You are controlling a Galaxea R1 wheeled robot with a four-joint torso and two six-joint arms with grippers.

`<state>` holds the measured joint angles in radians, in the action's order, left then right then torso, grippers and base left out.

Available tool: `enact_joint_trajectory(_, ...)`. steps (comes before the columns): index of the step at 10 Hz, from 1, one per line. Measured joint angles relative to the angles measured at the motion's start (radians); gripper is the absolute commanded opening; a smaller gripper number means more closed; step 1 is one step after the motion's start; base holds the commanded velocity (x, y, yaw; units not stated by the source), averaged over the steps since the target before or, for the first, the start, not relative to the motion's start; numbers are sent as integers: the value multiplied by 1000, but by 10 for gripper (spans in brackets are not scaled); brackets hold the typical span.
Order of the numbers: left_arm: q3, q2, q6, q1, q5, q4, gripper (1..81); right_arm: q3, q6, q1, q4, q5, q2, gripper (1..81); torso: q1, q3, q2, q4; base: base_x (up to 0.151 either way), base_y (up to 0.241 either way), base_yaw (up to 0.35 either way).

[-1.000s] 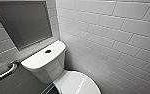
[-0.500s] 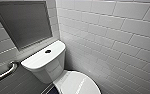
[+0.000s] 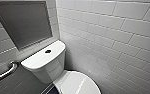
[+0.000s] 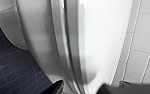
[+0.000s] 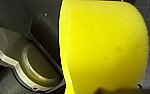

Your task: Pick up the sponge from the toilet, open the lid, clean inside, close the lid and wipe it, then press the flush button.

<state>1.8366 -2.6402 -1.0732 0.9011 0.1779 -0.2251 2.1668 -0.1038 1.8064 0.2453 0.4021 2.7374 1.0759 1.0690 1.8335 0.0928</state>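
Observation:
The white toilet [image 3: 44,66] stands in a tiled corner, its round dark flush button [image 3: 48,51] in the middle of the tank top. Its lid [image 3: 76,83] lies shut over the bowl. The left wrist view looks along the lid's edge [image 4: 96,42] and the seat rim from close by. My left gripper [image 4: 84,90] is open there, a dark fingertip on either side of that edge. The bright yellow sponge [image 5: 103,47] looms large in the right wrist view, and my right gripper [image 5: 103,90] is shut on it.
A metal grab bar [image 3: 3,72] runs along the wall left of the tank. A recessed grey panel [image 3: 23,22] sits above it. White wall tiles [image 3: 111,37] close in on the right. Dark blue floor tiles [image 4: 8,67] lie beside the bowl.

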Motion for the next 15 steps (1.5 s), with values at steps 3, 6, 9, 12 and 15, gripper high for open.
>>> enact_joint_trajectory(3, 2, 0, -57, -30, -12, 1, 811, 3, 0, 0, 0, 8, 13, 10, 0, 0, 0, 0, 0, 0, 0)
enact_joint_trajectory(6, 19, -14, -74, -33, -15, 1, 811, 4, 0, 0, 0, 9, 13, 10, 0, 0, 0, 0, 0, 0, 0)
enact_joint_trajectory(9, 57, -33, -84, -32, -5, -2, 811, 4, 0, 0, 0, 9, 11, 10, 0, 0, 0, 0, 0, 0, 0)
enact_joint_trajectory(12, 79, -50, -86, -27, 12, -46, 811, 3, 0, 0, 0, 9, 8, 10, 0, -1, 0, 0, 0, 0, 0)
enact_joint_trajectory(15, 95, -62, -102, -27, 17, -56, 811, -10, 0, -1, 0, 9, 6, 10, -1, -1, 0, 0, 0, 0, 0)
